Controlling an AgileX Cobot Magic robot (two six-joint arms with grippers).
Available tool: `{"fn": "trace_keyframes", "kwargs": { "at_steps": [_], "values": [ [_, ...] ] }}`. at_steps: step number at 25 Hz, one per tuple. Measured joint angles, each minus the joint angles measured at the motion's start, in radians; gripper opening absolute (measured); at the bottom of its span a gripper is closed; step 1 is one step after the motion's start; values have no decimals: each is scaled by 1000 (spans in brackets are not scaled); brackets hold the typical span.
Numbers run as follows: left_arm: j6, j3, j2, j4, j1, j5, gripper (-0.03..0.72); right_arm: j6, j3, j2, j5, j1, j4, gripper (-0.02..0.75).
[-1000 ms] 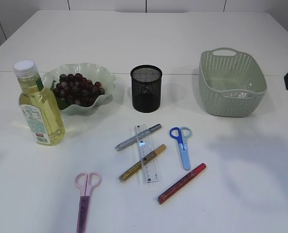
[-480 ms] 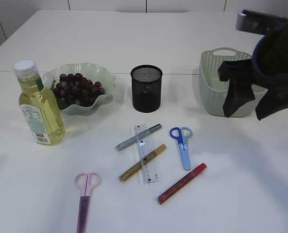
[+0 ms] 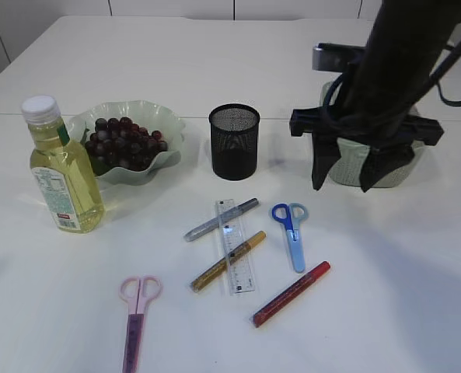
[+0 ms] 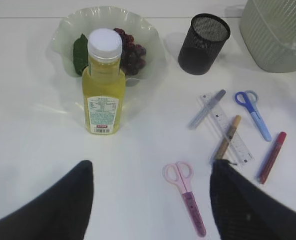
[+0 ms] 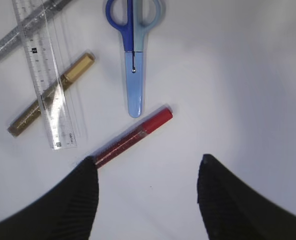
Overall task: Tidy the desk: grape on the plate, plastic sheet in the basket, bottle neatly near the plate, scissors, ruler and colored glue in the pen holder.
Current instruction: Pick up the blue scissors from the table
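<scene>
My right tool (image 3: 343, 183) hangs above the counter (image 3: 417, 295) in front of the basket (image 3: 345, 172), jaws spread, nothing between them. My left tool (image 4: 150, 200) is also spread and empty, high over the counter.

Grapes (image 3: 125, 144) sit on the wavy plate (image 3: 164, 120). Bottle (image 3: 61, 167) stands upright just beside the plate, on its near left. Pen holder (image 3: 234, 141) upright, between plate and basket.

Loose on the counter: clear ruler (image 3: 235, 247) lying across the gold glue stick (image 3: 228, 260) and silver glue stick (image 3: 220, 219); blue scissors (image 3: 291, 231) just right of them; red glue stick (image 3: 291, 293) nearer; pink scissors (image 3: 136, 315) well apart, front left.
</scene>
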Motion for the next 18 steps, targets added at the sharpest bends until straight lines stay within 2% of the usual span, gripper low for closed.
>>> {"fn": "trace_keyframes", "kwargs": {
  "at_steps": [18],
  "values": [
    [0, 0, 0, 0, 0, 116, 490, 18, -107, 242, -27, 18, 6, 490]
  ]
}}
